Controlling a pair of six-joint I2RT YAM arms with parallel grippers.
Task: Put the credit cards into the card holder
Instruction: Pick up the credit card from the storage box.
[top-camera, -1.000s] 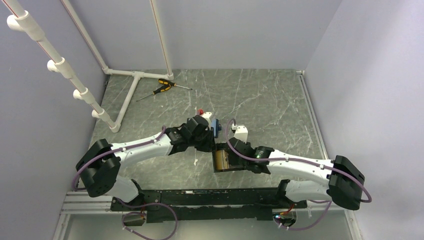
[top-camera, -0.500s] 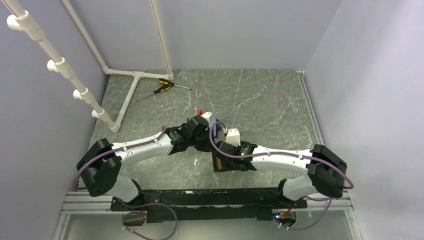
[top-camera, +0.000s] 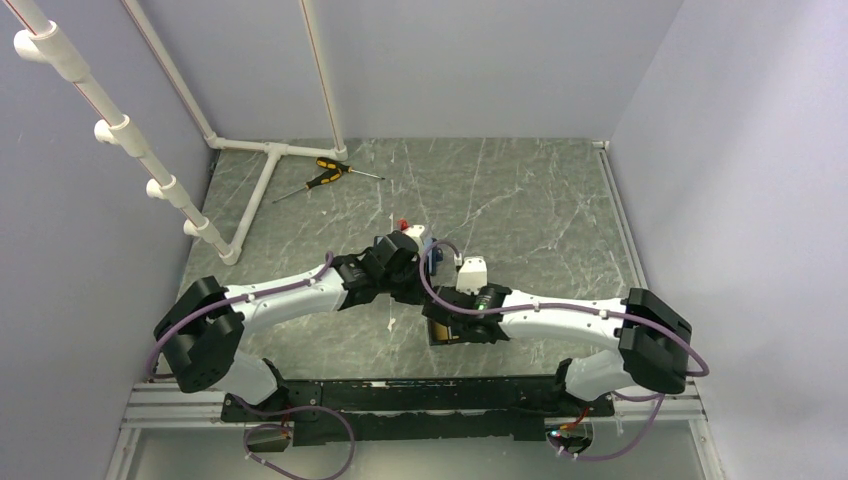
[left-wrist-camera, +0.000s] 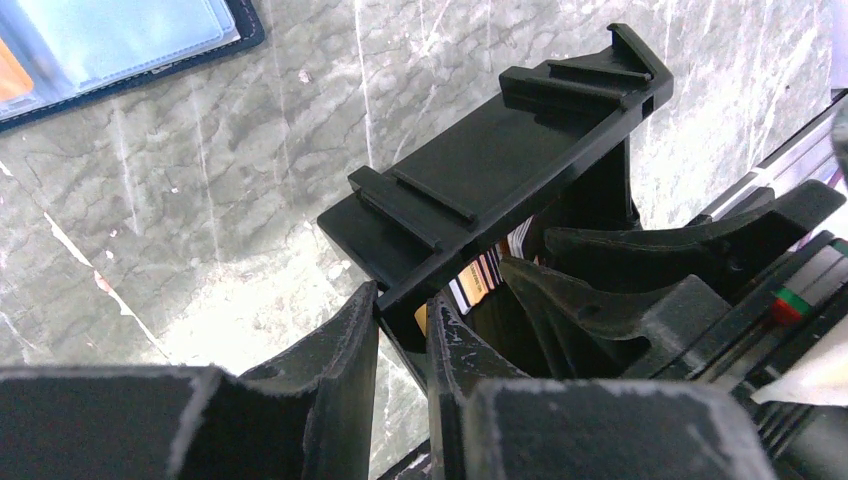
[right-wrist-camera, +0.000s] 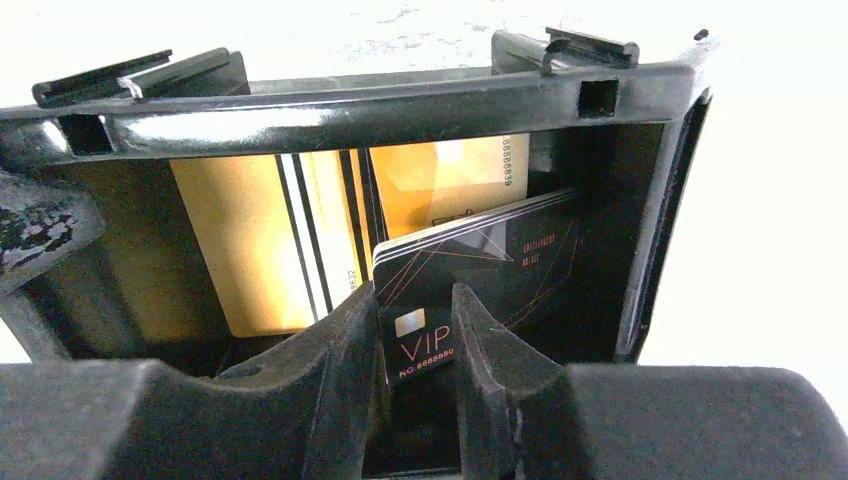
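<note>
Grey marbled table (top-camera: 540, 200); black "VIP" card (right-wrist-camera: 480, 270) inside card holder (right-wrist-camera: 400, 105).

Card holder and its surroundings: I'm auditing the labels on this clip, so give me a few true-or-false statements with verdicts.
1. The left gripper clamps a wall of the black rectangular plastic card holder. True.
2. The holder is empty. False: orange-gold credit cards and a black VIP card sit inside it.
3. The dark blue folding wallet lies shut. False: it lies open, with its clear sleeves showing.
4. A yellow-and-black screwdriver lies toward the far-left corner of the grey marbled table. True.
</note>
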